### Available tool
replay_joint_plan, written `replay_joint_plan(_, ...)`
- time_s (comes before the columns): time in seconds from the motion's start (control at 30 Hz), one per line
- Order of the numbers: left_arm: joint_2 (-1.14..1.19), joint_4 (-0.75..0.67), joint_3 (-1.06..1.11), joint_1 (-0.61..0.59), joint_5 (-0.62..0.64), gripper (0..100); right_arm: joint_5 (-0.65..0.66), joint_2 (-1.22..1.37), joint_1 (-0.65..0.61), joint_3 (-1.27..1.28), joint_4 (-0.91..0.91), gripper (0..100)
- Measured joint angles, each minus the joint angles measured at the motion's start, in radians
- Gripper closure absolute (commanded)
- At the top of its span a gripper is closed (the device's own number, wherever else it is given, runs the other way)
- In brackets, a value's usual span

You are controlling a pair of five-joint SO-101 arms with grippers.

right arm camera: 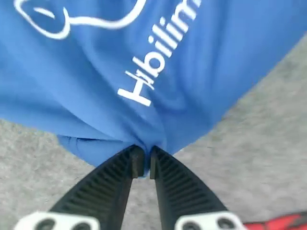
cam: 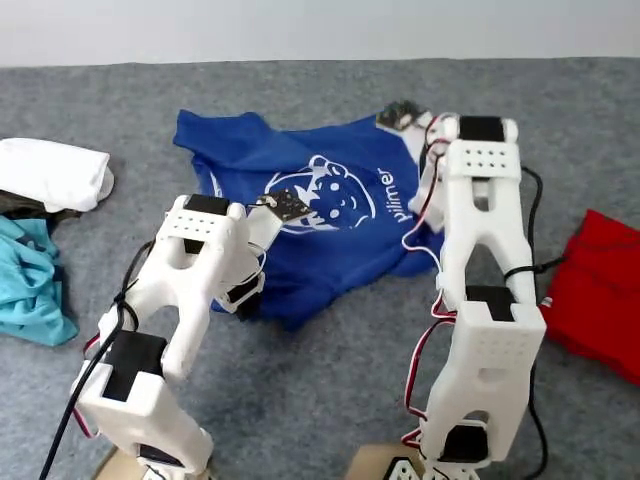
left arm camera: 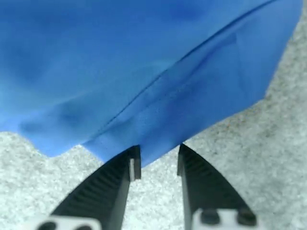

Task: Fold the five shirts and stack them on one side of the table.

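Observation:
A blue shirt (cam: 300, 215) with a white bear print lies spread and rumpled on the grey table, between my two arms. My left gripper (left arm camera: 158, 155) is at the shirt's near hem. It stands open, and the edge of the blue cloth (left arm camera: 158, 96) reaches in between its fingertips. My right gripper (right arm camera: 143, 155) is shut on a pinched fold of the blue shirt (right arm camera: 144, 57) just below the white lettering, at the shirt's right edge.
A folded white shirt (cam: 55, 172) lies at the far left on something dark, and a crumpled teal shirt (cam: 30, 285) lies in front of it. A red shirt (cam: 600, 295) rests at the right edge. Bare grey felt (cam: 340, 380) lies between the arm bases.

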Motion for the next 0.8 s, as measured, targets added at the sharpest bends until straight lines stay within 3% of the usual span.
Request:
replay_joint_plan(0.23, 0.000, 0.000, 0.000, 0.000, 0.000, 87, 0.063, 0.000, -0.060, -0.129, 0.066, 95.3)
replay_joint_plan(0.47, 0.000, 0.000, 0.000, 0.000, 0.000, 87, 0.064, 0.000, -0.091, -0.130, 0.127, 80.8)
replay_joint_plan(0.8, 0.000, 0.000, 0.000, 0.000, 0.000, 87, -0.110, -0.054, -0.025, -0.014, 0.133, 75.6)
